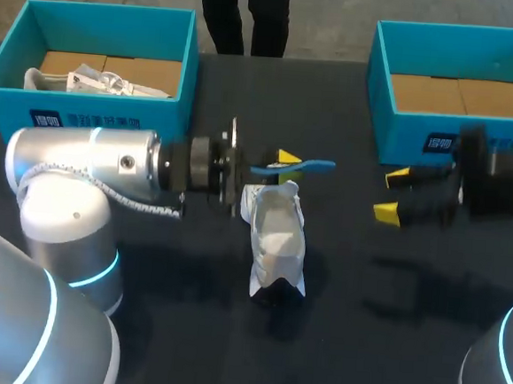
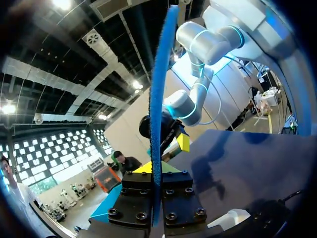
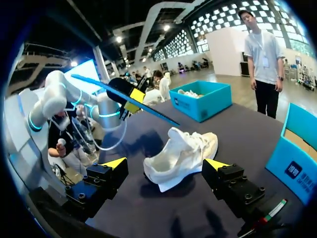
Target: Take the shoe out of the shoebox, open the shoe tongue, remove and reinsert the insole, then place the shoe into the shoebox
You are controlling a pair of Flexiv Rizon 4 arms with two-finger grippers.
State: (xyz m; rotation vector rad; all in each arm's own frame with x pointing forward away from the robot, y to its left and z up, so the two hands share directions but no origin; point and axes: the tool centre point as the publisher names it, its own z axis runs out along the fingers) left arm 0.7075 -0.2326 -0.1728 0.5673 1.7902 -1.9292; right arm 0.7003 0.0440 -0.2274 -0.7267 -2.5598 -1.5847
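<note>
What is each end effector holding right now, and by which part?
Left end effector: the blue insole, clamped across its flat faces near mid-length. Right end effector: open, holding nothing; the shoe lies loose.

L gripper (image 1: 283, 163) level, pinched on insole (image 1: 316, 166); R gripper (image 1: 392, 196) tilted down, fingers wide apart.

**Blue, white and teal on a dark table**

A bright blue insole (image 1: 312, 165) sits between the left gripper's (image 1: 284, 167) yellow tips, with a plain white shoe (image 1: 277, 238) just below them. The right gripper (image 1: 391, 195) has yellow tips on black fingers. The left box (image 1: 156, 117) and right box (image 1: 403, 137) are teal with brown floors. The table (image 1: 360, 342) is near-black.
</note>
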